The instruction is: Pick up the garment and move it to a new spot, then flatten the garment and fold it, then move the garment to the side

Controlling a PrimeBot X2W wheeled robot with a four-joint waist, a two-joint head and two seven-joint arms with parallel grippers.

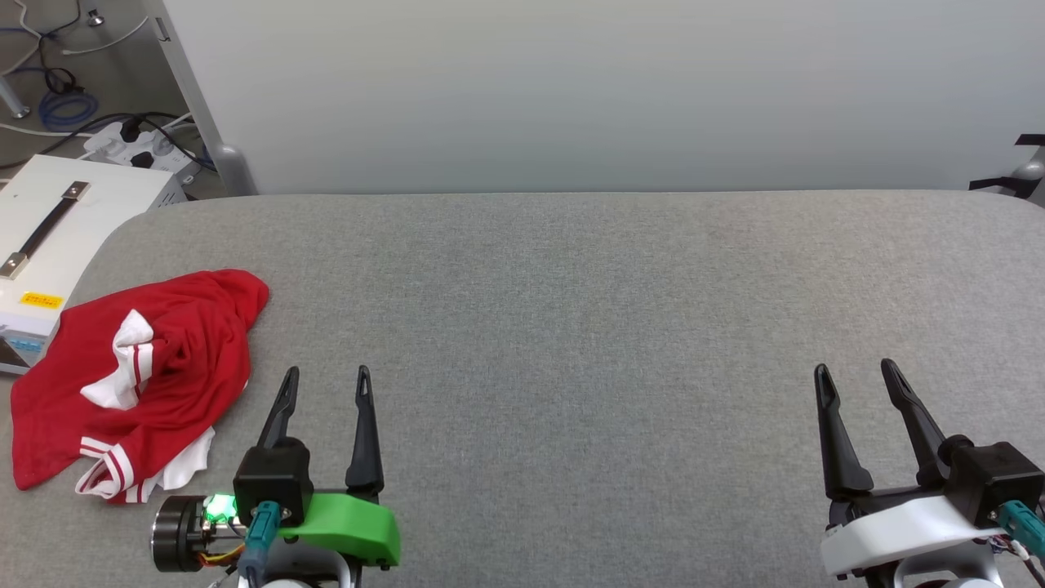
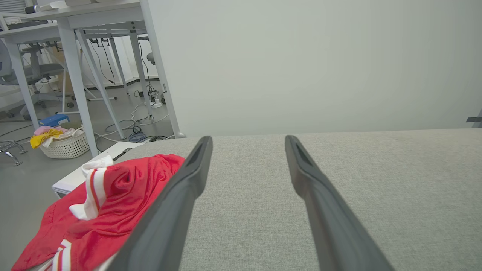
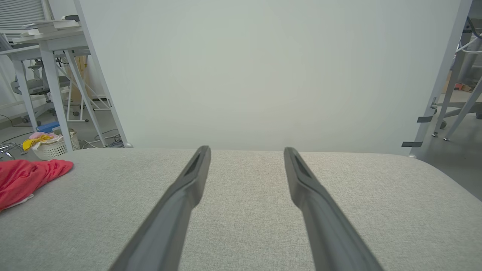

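Observation:
The garment [image 1: 139, 376] lies crumpled in a red heap with white sleeves and striped trim at the left edge of the grey table [image 1: 571, 327]. In the left wrist view the garment [image 2: 113, 203] sits just left of my fingers, and in the right wrist view the garment [image 3: 26, 177] is far to the left. My left gripper [image 1: 326, 380] is open with nothing between its fingers, a short way right of the heap. At the lower right my right gripper [image 1: 853, 376] is open over bare cloth. The letters and number are hidden in the folds.
A white case with a dark handle [image 1: 49, 229] stands off the table's left edge, with cables and a power strip [image 1: 139, 147] on the floor behind. A pale wall panel [image 1: 571, 90] rises behind the table. A laundry basket [image 2: 66, 143] and desk legs stand at the left.

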